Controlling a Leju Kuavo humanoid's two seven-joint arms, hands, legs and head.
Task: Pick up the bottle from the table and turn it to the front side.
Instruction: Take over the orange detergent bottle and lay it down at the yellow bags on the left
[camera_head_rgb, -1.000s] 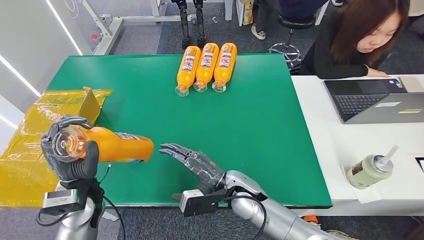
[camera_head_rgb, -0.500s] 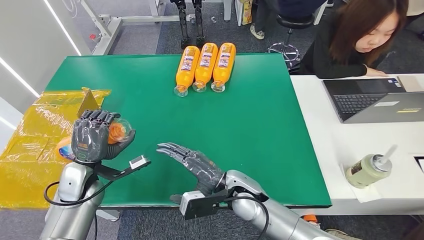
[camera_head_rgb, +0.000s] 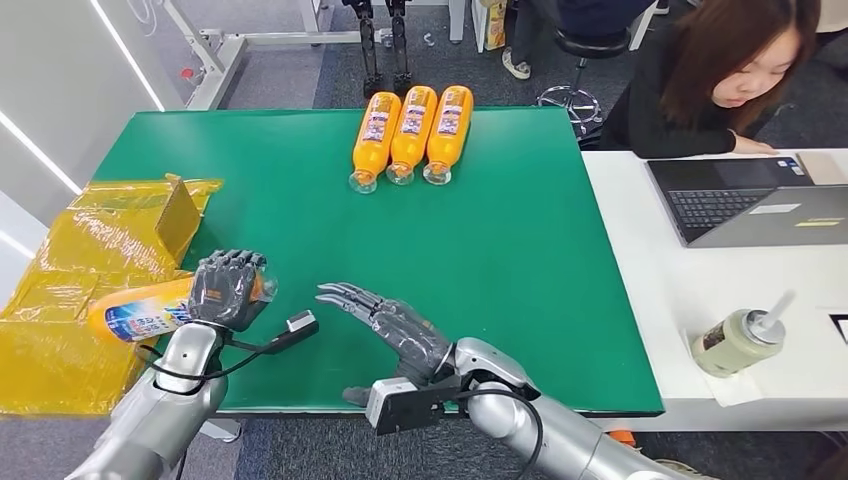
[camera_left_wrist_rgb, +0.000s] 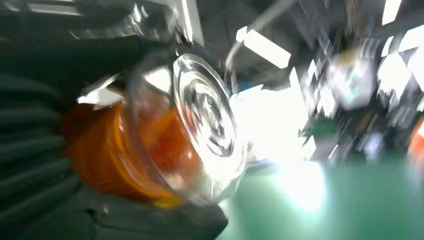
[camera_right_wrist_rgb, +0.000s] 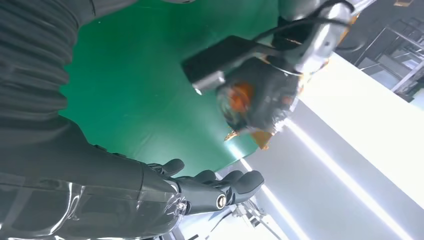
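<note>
My left hand (camera_head_rgb: 228, 290) grips an orange bottle (camera_head_rgb: 140, 312) near its clear cap, above the table's front left corner. The bottle lies roughly level, its blue and white label facing up and its base pointing left over the yellow plastic. The clear cap (camera_left_wrist_rgb: 207, 117) and orange neck show close up in the blurred left wrist view. My right hand (camera_head_rgb: 392, 325) hovers open over the green table (camera_head_rgb: 520, 260) near the front edge, fingers stretched toward the left hand. The right wrist view shows its fingers (camera_right_wrist_rgb: 220, 187) and the left hand (camera_right_wrist_rgb: 260, 100) around the bottle.
Three more orange bottles (camera_head_rgb: 410, 132) lie side by side at the table's far edge. A yellow plastic-wrapped box (camera_head_rgb: 100, 250) sits on the left part of the table. A person (camera_head_rgb: 720, 75) sits at a white desk with a laptop (camera_head_rgb: 750, 200) and a lidded cup (camera_head_rgb: 738, 340) on the right.
My left hand has turned the bottle over and lowered it: its base, which pointed right a second ago, now points left over the yellow plastic. The right hand has barely moved.
</note>
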